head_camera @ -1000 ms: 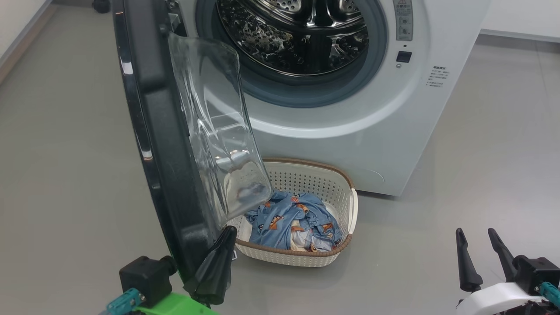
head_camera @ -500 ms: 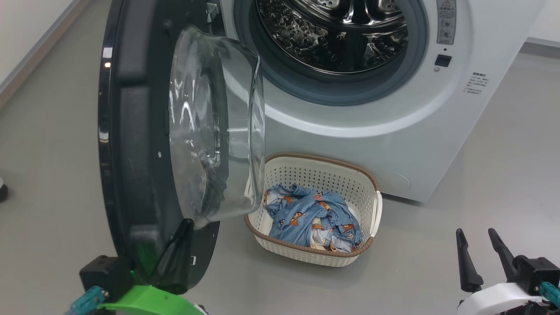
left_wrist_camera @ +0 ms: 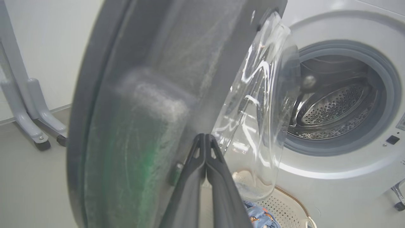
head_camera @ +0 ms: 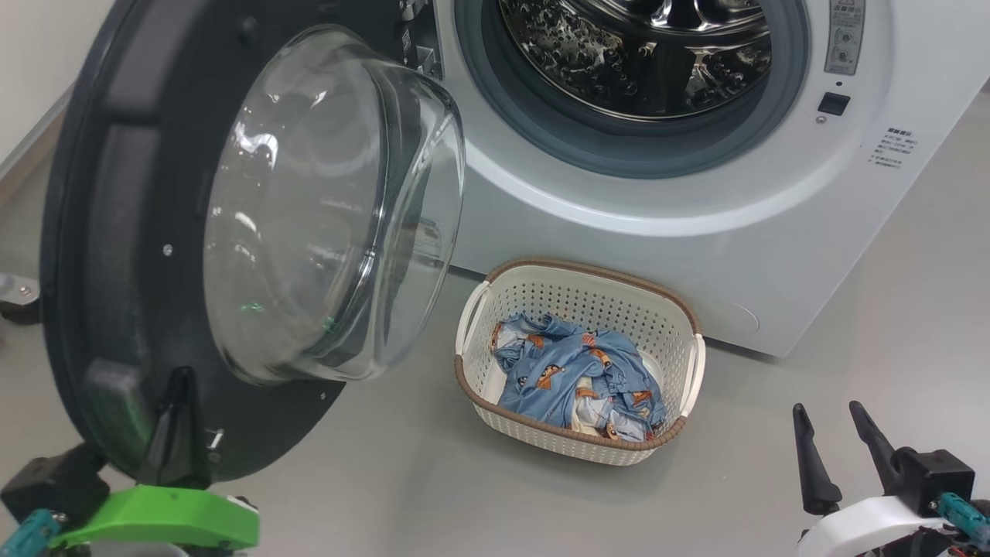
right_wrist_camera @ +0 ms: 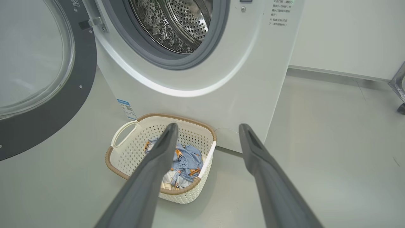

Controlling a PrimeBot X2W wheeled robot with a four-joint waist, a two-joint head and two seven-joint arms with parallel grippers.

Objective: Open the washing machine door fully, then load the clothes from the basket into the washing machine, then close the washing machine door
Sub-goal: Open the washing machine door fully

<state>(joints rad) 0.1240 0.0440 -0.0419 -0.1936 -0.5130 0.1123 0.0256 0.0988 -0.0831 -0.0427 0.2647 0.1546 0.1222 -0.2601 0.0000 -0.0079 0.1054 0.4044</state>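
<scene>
The washing machine (head_camera: 696, 232) stands with its steel drum (head_camera: 642, 54) exposed. Its black washing machine door (head_camera: 100, 255), with a domed glass porthole (head_camera: 332, 209), is swung out to the left. My left gripper (head_camera: 182, 418) is shut with nothing between its fingers, and its tips (left_wrist_camera: 205, 136) rest against the lower inner face of the door (left_wrist_camera: 142, 110). The cream basket (head_camera: 572, 267) sits on the floor before the machine, holding the light blue clothes (head_camera: 580, 379). My right gripper (head_camera: 826, 410) is open at the lower right, apart from the basket (right_wrist_camera: 109, 158) and clothes (right_wrist_camera: 186, 158).
Grey metal legs on casters (left_wrist_camera: 31, 120) stand left of the door by the wall; one caster (head_camera: 15, 298) shows behind the door's edge. Another caster (right_wrist_camera: 400, 104) is far right. Grey floor (head_camera: 889, 309) stretches right of the basket. A blue label (right_wrist_camera: 126, 107) marks the machine's lower corner.
The door has swung further open to the left, now showing its inner face. My shut left gripper has gone left with it. The head camera has turned. The right gripper has shifted a little.
</scene>
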